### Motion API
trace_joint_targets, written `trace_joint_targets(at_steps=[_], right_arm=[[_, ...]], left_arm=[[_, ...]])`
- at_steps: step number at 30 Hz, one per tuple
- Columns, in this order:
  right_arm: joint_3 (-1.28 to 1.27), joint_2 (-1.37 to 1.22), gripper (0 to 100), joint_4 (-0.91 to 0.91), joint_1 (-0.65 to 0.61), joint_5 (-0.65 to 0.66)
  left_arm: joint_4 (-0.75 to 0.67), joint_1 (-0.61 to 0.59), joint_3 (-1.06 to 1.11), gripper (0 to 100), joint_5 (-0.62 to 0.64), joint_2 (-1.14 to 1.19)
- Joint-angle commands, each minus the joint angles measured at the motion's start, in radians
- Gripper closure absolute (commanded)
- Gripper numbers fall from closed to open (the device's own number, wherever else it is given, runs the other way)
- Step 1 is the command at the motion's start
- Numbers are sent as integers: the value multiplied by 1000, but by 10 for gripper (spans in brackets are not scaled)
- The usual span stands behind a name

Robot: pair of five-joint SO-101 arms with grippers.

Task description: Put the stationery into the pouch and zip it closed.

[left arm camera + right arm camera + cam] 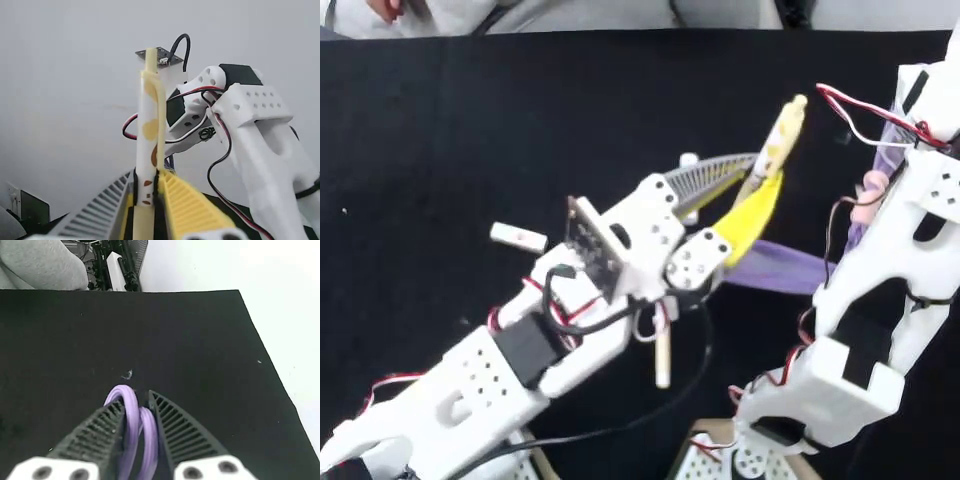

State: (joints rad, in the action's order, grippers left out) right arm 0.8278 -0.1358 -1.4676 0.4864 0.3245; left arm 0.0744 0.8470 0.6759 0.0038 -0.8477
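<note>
My left gripper [765, 172] is shut on a cream pen with brown spots [778, 140], held above the table beside the purple pouch [780, 266]. In the left wrist view the pen [149, 130] stands upright between the yellow and grey fingers of the left gripper [145, 197]. My right gripper [135, 399] is shut on a purple fold of the pouch [131, 412] and holds it off the black mat. The right arm [880, 300] stands at the right of the high view, with the pouch hanging from near its upper end.
A small white eraser [518, 237] lies on the black mat [470, 130] left of the left arm. A pale stick-shaped pen [663, 362] lies under the left arm near the front. A pink piece [871, 196] hangs by the right arm. The mat's edge [265, 365] borders a white surface.
</note>
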Motion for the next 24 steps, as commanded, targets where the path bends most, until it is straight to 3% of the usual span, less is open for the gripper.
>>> trace_joint_targets(at_steps=[1, 16, 24], right_arm=[[39, 5, 987, 28, -12, 12], [41, -91, 987, 114, -18, 3], [41, -125, 987, 127, -18, 3]], left_arm=[[-25, 13, 4, 972, 20, 0], [-25, 24, -31, 972, 25, -152], [-32, 51, 36, 972, 18, -112]])
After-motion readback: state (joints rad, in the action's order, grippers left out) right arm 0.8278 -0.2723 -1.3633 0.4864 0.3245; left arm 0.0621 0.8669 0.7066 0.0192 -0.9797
